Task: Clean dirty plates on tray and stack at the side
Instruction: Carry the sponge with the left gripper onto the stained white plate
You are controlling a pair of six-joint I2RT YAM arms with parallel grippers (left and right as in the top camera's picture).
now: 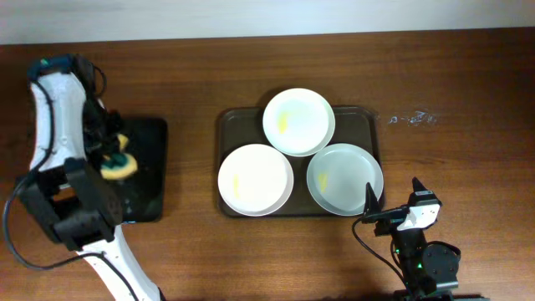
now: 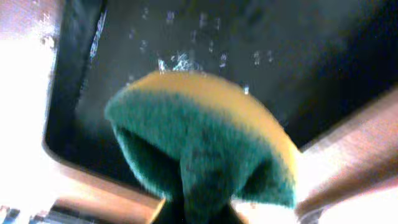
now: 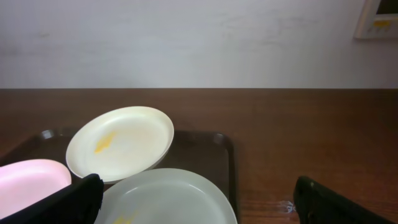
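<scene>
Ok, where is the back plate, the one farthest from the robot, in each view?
Overhead: the back plate sits top centre, at the brown tray's far edge.
Left wrist: not in it; only the sponge and black tray show.
Right wrist: left of centre, yellow smear showing.
Shared landmark: the brown tray under it.

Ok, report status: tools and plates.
Left tool shut on sponge, over black tray. Right tool open by right plate. Three plates on brown tray, unstacked, yellow smears showing.
</scene>
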